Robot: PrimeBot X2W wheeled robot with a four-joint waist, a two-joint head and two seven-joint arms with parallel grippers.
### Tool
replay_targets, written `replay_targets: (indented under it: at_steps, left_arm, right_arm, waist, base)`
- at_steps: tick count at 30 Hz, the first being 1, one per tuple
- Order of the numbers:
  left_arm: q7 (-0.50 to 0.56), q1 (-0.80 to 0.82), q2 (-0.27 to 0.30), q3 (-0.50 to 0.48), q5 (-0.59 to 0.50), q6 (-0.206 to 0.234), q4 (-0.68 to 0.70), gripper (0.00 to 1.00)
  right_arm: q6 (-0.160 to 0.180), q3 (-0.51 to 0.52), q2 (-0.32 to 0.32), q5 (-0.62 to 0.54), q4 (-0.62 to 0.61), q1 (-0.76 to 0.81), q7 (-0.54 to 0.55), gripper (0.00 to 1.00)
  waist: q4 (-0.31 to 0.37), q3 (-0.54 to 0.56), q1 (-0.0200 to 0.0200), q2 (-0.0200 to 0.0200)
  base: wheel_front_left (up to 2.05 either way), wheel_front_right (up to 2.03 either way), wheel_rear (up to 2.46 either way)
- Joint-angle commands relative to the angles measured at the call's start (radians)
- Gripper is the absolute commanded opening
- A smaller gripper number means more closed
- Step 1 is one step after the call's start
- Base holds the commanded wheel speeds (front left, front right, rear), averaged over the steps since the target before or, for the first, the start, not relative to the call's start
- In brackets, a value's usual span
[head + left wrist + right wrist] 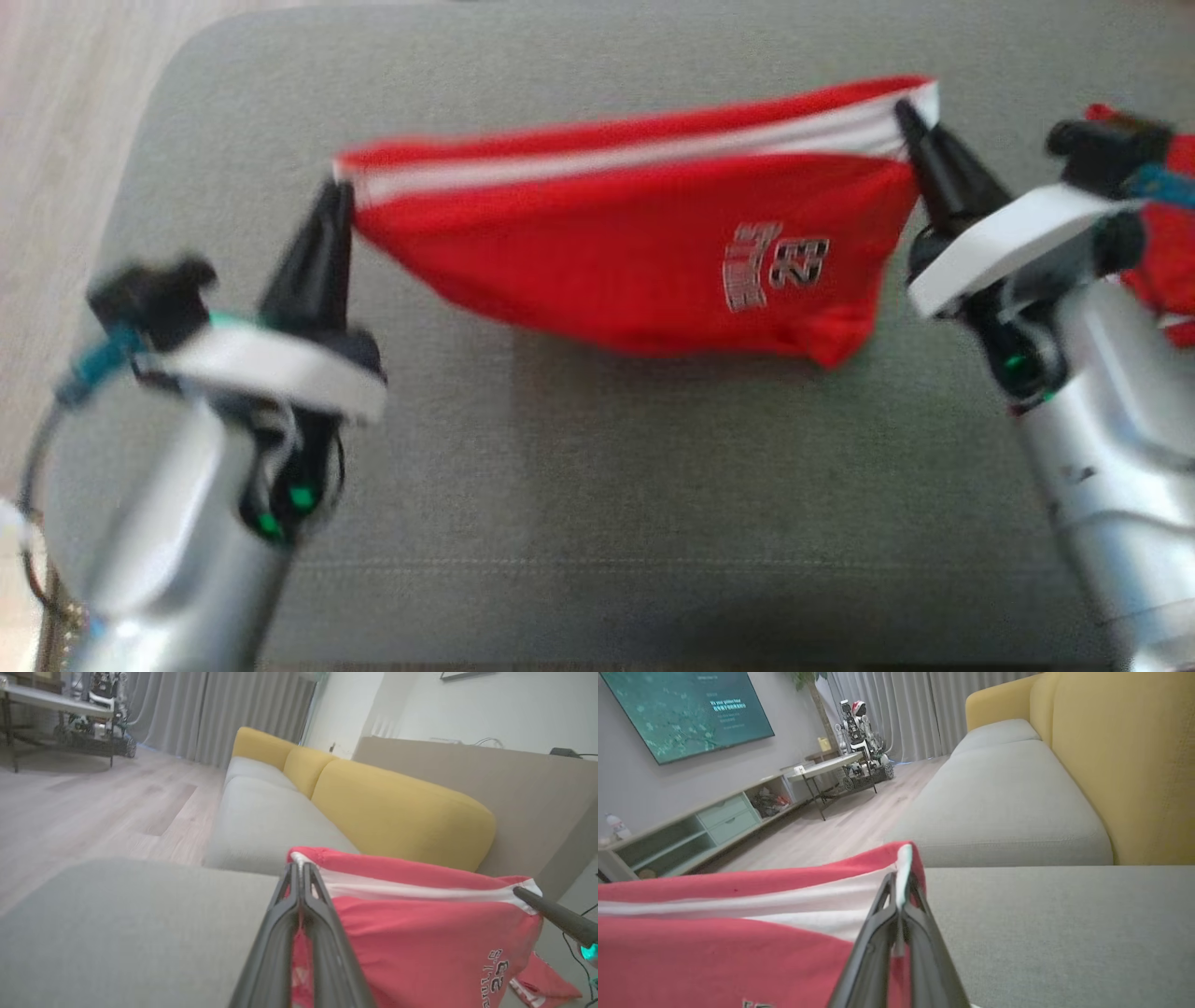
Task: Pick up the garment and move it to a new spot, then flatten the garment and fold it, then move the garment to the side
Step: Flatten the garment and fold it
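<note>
From the head view, both arms have the red garment strung out between them over the grey cushion. The left gripper is pinched shut on the left corner of the white-striped edge, and the right gripper is clamped on the right corner. The rest of the cloth sags in a belly with the number print facing up-ish. I honestly can't tell if the lowest bit touches the cushion. Both forearms come up from the bottom corners with the fingers angled inward toward each other. There's more red fabric off by the right arm.

Left wrist view: the two dark fingers are pressed together with the striped hem sandwiched at the tips. You can see the other arm's finger on the far corner, with the yellow sofa back behind.

Right wrist view: same deal here. The fingers are closed on the hem, the garment runs off to the left, and bare cushion lies ahead.

My read is that this is the carry/lay-out bit, before any flattening or folding. The next move probably needs both grippers kept spread so the edge stays taut. Then lower it so the hanging part lands first and draw it flat. If one side slackens, it'll bunch.
</note>
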State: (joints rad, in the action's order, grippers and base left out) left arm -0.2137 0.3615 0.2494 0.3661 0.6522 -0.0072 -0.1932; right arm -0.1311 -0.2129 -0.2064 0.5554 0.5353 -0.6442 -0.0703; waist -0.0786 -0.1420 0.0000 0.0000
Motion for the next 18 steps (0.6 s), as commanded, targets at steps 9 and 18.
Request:
replay_targets:
  at_steps: [9,18]
  left_arm:
    - [0.169,0.464,0.075,-0.035,0.003,-0.071,0.006,0.0]
    - [-0.023,0.904,0.045,-0.031,-0.169,-0.071,-0.237,0.0]
  right_arm:
    - [0.0,0.037,-0.082,0.099,-0.115,-0.267,0.181,0.0]
    - [0.0,0.047,-0.04,-0.042,0.075,-0.661,0.009,0.0]
  waist:
    - [0.078,-0.104,0.0,0.0]
    - [0.153,-0.287,0.0,0.0]
  base:
    - [0.0,0.0,0.0]
    - [0.0,0.0,0.0]
